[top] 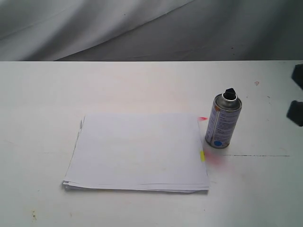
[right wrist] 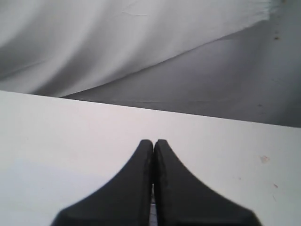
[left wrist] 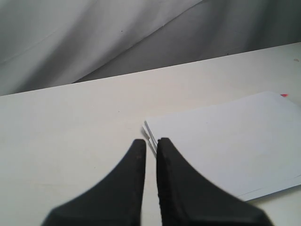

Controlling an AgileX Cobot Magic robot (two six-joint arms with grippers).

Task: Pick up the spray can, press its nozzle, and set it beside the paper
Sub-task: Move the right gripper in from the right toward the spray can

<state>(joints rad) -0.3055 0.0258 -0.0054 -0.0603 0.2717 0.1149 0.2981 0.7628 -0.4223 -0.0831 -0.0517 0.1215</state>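
The spray can (top: 223, 122) stands upright on the white table, just right of the paper (top: 137, 151), with a small gap between them. Its black nozzle (top: 230, 92) sits inside the silver top rim. The paper is a flat stack with a small yellow tab (top: 202, 155) on its right edge. In the left wrist view my left gripper (left wrist: 150, 141) is open with nothing in it, low over the table near a corner of the paper (left wrist: 230, 136). My right gripper (right wrist: 153, 141) is shut and empty over bare table; the can is mostly hidden behind the fingers in the right wrist view.
Two dark shapes (top: 296, 112) poke in at the exterior view's right edge, right of the can. A pink stain (top: 215, 160) marks the table (top: 142, 85) by the can's base, and a red tab (top: 202, 118) shows at the paper's far right corner. Grey cloth (top: 142, 28) hangs behind.
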